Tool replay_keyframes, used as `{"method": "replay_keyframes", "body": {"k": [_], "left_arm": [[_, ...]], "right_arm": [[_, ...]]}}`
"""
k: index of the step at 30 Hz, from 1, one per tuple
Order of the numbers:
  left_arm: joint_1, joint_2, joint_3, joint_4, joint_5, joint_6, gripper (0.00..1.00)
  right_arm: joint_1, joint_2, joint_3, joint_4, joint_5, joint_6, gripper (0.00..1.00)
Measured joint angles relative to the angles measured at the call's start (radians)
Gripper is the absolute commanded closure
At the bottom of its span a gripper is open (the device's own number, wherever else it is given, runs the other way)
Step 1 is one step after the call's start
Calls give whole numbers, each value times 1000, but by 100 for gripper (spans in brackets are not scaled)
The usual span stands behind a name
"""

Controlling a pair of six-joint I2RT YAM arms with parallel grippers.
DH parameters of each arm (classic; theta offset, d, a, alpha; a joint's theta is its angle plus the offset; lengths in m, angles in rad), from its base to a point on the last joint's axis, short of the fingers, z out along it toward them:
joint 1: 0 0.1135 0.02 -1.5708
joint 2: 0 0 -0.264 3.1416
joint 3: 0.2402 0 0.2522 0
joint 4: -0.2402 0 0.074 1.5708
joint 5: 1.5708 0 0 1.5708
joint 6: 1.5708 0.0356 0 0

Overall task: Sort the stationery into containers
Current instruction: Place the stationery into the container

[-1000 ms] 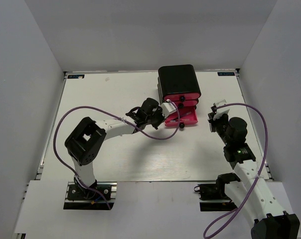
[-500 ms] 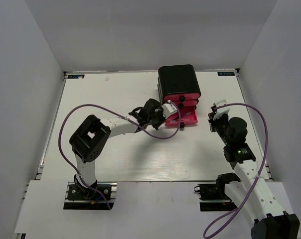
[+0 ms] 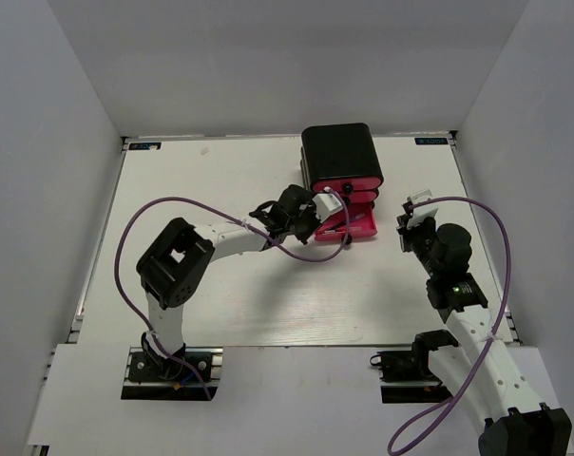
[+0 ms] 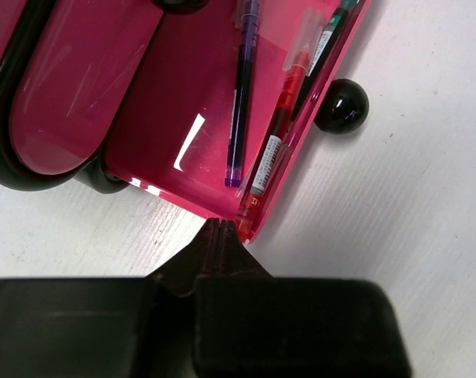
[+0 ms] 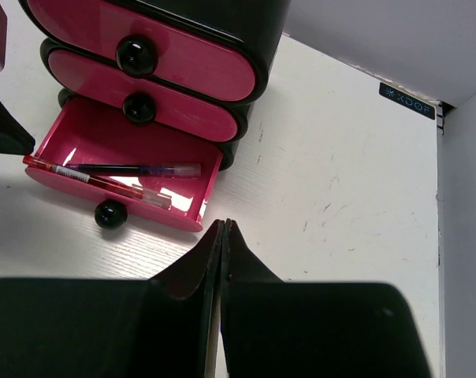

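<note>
The black case (image 3: 339, 152) holds three pink drawers. The bottom drawer (image 3: 352, 224) is pulled out, and its knob (image 4: 342, 105) faces the arms. Inside it lie a purple pen (image 4: 242, 87), a red pen (image 4: 276, 146) and a green pen (image 4: 334, 35). My left gripper (image 4: 217, 224) is shut and empty, with its tips touching the drawer's front left corner; in the top view it (image 3: 319, 224) is at the drawer's left end. My right gripper (image 5: 224, 225) is shut and empty, over bare table right of the drawer (image 5: 128, 169). The eraser and markers are out of view.
The top drawer knob (image 5: 135, 55) and middle drawer knob (image 5: 139, 108) show both upper drawers closed. White walls enclose the table (image 3: 220, 304) on three sides. A purple cable (image 3: 135, 228) loops off the left arm, and another (image 3: 487, 218) off the right arm.
My left gripper has moved right and slightly away, up to the open drawer's left corner. The right arm has not moved.
</note>
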Motion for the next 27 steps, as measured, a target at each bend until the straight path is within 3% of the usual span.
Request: {"method": "replay_keyframes", "body": {"k": [27], "left_arm": [[2, -10, -47, 84, -64, -66, 100]], "right_arm": [[-7, -1, 0, 0, 0, 0, 100]]}}
